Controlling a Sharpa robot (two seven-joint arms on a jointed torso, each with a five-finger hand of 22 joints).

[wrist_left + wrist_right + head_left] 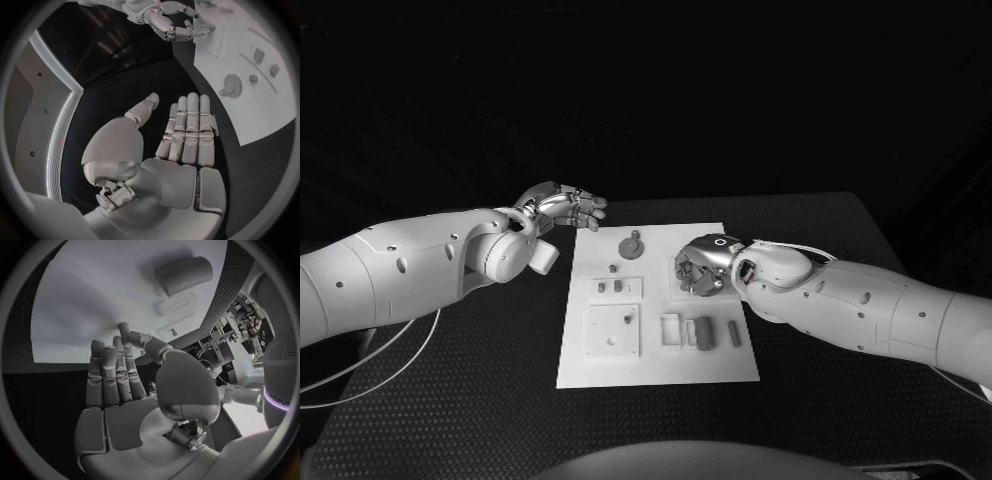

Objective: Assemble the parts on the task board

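Black table (pixel 473 400) carries the white board (pixel 661 368) with small parts (pixel 704 332) near its right side, the left hand (pixel 564 208) open and empty off its far-left corner, the right hand (pixel 702 264) over the board, holding a small cylindrical part, fingers curled toward the thumb.
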